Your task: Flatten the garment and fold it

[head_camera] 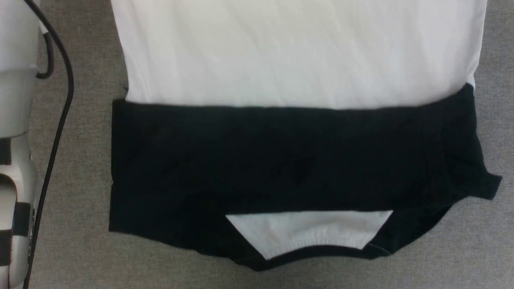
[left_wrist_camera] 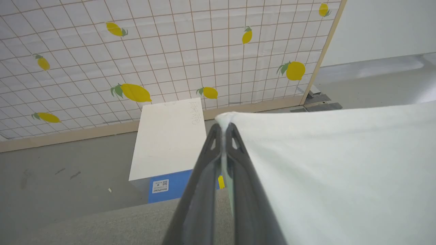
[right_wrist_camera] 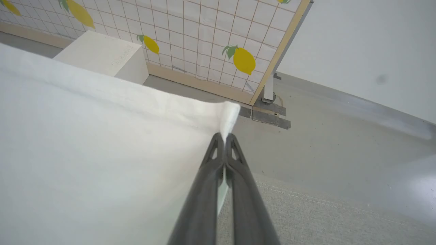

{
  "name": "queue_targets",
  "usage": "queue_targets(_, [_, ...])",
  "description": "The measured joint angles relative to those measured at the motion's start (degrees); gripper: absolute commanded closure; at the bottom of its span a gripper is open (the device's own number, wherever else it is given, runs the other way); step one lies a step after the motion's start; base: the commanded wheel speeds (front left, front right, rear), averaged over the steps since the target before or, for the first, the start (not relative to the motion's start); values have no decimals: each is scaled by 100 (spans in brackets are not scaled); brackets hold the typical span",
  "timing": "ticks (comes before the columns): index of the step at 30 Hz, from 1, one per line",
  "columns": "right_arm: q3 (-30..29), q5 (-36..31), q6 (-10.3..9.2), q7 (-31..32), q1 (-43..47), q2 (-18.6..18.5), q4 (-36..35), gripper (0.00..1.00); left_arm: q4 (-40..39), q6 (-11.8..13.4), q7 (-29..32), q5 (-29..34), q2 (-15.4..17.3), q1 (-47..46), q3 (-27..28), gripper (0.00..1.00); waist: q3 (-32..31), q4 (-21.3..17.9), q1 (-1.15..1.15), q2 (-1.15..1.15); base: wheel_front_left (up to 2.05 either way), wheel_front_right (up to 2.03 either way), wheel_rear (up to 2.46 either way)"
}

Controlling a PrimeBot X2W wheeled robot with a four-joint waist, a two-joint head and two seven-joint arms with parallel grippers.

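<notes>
The garment (head_camera: 297, 52) lies spread on a grey cloth-covered table (head_camera: 80, 249), its white body toward the far side. Both black sleeves are folded across it as one wide black band (head_camera: 281, 160), and the collar with black trim (head_camera: 309, 237) sits nearest me. In the left wrist view my left gripper (left_wrist_camera: 223, 126) is shut on one white corner of the garment (left_wrist_camera: 340, 170), lifted off the table. My right gripper (right_wrist_camera: 224, 136) is likewise shut on the other white corner (right_wrist_camera: 228, 112), with white cloth (right_wrist_camera: 85, 153) stretching away to the left.
My pale left arm (head_camera: 16, 120) with a black cable (head_camera: 60, 120) stands at the table's left side. Beyond the table are a white box (left_wrist_camera: 170, 136) on a grey floor (left_wrist_camera: 61, 166) and a lemon-patterned tiled screen (left_wrist_camera: 170, 51).
</notes>
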Motion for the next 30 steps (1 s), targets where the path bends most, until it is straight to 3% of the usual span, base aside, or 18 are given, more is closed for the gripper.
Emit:
queue_targets(9, [31,205,0,-832,-41,136,267,100,335,-595,-964,-125,34,43,-27,100,-299,38,0,0,0,0,0])
queue_targets(17, [413,1152,0,-1267,1193,-62,-403,100,-78,-942,-1440,-614,40,1279,-140,100,-945,110,0,0,0,0,0])
queue_targets(26, [-41,1816,0,-1093,3295,-218,-1413,100,-1083,-971,-1581,-1196,288,3208,-192,100,-1942,170,0,0,0,0,0])
queue_targets(30, [-314,2048,-1,-822,4356,-219,-1898,100,-1682,-723,-1479,-1496,411,4291,-110,100,-2397,192,0,0,0,0,0])
